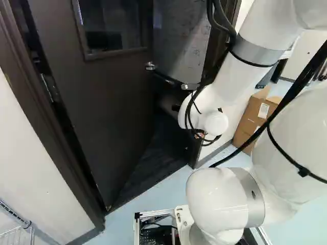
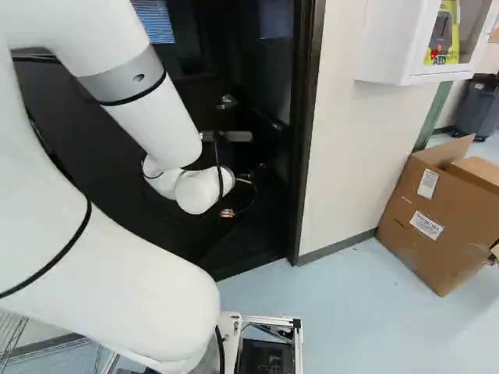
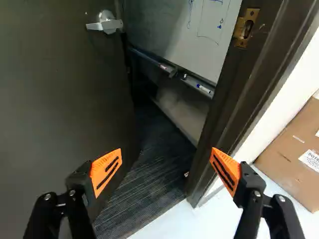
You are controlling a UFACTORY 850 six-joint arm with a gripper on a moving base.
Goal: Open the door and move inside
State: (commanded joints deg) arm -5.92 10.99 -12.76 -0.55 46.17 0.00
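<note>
The dark door (image 1: 107,112) stands partly open into the room beyond, its silver lever handle (image 1: 150,66) near its free edge. My gripper (image 1: 190,87) is in front of the doorway in the left base view; its fingertips are hard to make out there. In the wrist view the gripper (image 3: 165,169) stands wide open, nothing between its fingers. Ahead of it are the door (image 3: 60,109) on one side, with its handle (image 3: 105,23), and the dark frame (image 3: 224,104) with a brass strike plate (image 3: 245,29) on the other. The handle is apart from the fingers.
Dark flooring (image 3: 149,174) shows through the gap, with a whiteboard (image 3: 199,35) and its marker tray beyond. Cardboard boxes (image 2: 437,218) stand by the wall right of the doorway, below a white AED cabinet (image 2: 417,39). A wire rack (image 1: 18,232) is at the left.
</note>
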